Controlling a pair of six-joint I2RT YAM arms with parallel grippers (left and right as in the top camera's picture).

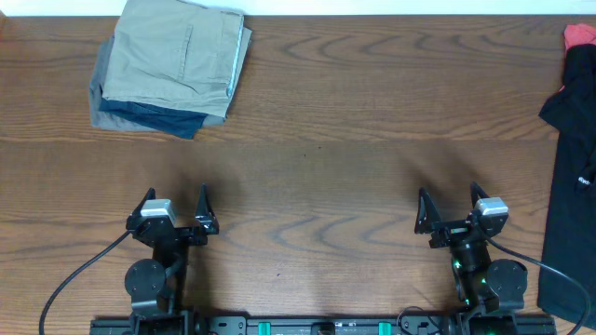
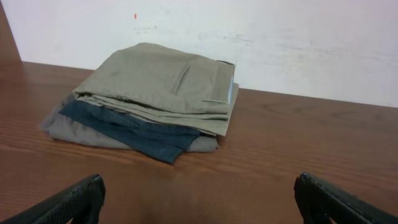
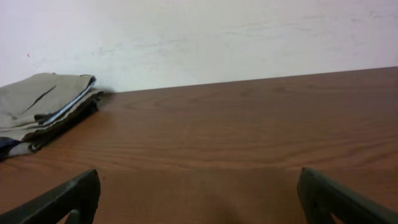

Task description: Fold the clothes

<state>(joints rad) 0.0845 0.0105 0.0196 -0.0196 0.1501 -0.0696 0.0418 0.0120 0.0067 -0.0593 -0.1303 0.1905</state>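
With the left gripper (image 1: 175,197) and right gripper (image 1: 448,195) empty, jaws spread, the right should first pinch the black shirt (image 1: 570,167), at the frame's right edge, by one hem.

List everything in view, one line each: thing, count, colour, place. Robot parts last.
black shirt: one, black with a small white mark, unfolded, along the table's right edge
red garment: one, red, far right corner, partly out of view
khaki garment: one, khaki, folded, top of the far-left stack
dark blue garment: one, dark blue, under the khaki one
grey garment: one, grey, bottom of that stack
table: one, brown wood
wall: one, white, behind the table
left gripper: one, black, open, near left
right gripper: one, black, open, near right
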